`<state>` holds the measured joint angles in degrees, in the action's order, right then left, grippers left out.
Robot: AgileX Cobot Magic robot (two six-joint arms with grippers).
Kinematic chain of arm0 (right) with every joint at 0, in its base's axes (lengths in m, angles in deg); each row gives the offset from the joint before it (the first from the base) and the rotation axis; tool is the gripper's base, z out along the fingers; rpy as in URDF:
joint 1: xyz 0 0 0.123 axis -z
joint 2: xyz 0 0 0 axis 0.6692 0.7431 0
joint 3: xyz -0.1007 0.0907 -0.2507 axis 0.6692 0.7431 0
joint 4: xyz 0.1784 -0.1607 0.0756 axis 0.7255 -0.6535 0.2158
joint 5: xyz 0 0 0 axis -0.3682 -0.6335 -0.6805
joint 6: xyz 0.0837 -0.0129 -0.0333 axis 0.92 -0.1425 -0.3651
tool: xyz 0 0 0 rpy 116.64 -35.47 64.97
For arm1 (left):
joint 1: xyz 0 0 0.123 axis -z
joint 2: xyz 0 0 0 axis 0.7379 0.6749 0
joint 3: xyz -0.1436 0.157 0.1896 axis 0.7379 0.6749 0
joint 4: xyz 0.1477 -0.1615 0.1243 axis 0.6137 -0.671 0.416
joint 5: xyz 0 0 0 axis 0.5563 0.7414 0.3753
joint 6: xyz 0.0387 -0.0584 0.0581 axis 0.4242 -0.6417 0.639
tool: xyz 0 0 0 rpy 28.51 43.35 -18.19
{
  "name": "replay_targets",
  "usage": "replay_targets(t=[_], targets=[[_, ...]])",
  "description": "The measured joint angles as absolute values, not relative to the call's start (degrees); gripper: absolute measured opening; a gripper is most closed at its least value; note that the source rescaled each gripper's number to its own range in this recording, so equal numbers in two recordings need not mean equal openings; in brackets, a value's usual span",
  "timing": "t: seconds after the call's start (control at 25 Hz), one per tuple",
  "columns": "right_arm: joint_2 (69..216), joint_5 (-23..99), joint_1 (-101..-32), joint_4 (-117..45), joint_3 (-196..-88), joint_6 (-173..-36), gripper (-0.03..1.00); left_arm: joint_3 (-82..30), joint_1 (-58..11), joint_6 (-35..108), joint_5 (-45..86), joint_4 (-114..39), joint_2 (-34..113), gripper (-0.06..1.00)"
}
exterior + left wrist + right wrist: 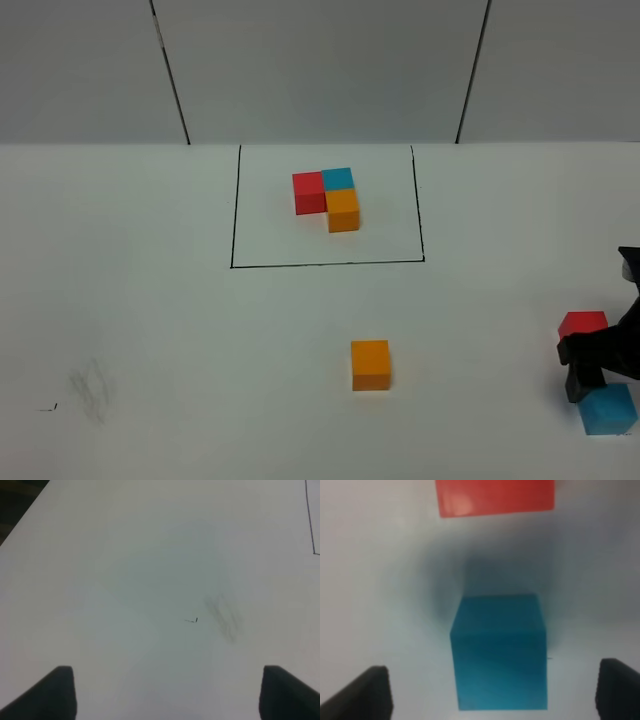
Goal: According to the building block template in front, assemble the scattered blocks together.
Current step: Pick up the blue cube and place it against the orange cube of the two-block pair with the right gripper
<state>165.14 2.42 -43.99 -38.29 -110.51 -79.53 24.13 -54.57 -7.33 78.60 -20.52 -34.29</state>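
The building block template [327, 198] is an L of joined red, blue and orange cubes inside a thin black rectangle outline [232, 210] at the back middle. The loose orange cube [370, 364] sits alone at the front middle. The loose red cube [582, 324] and loose blue cube [608, 408] sit at the far right. My right gripper [583, 368] hovers over them, open. In the right wrist view the blue cube [500, 652] lies between the spread fingers of the right gripper [495, 695], untouched, with the red cube [495, 497] beyond it. My left gripper [167, 695] is open and empty over bare table.
The white table [150, 300] runs to a grey back wall. A faint grey smudge [92, 385] and a small black mark [48, 407] lie at the front left; both show in the left wrist view, the smudge [225, 617] beside the mark [191, 620].
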Motion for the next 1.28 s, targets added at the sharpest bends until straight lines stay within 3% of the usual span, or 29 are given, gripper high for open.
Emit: replay_targets(t=[1.04,1.16,1.28], targets=[[172.2,11.3,-44.0,-38.0,-108.0,-79.6,0.87,24.1,-54.6,-7.4,78.6,-20.5,-34.3,0.84],[172.2,11.4,-44.0,-38.0,-108.0,-79.6,0.80,24.1,-54.6,-7.4,78.6,-20.5,-34.3,0.84],[172.2,11.4,-44.0,-38.0,-108.0,-79.6,0.61,24.1,-54.6,-7.4,78.6,-20.5,-34.3,0.84]])
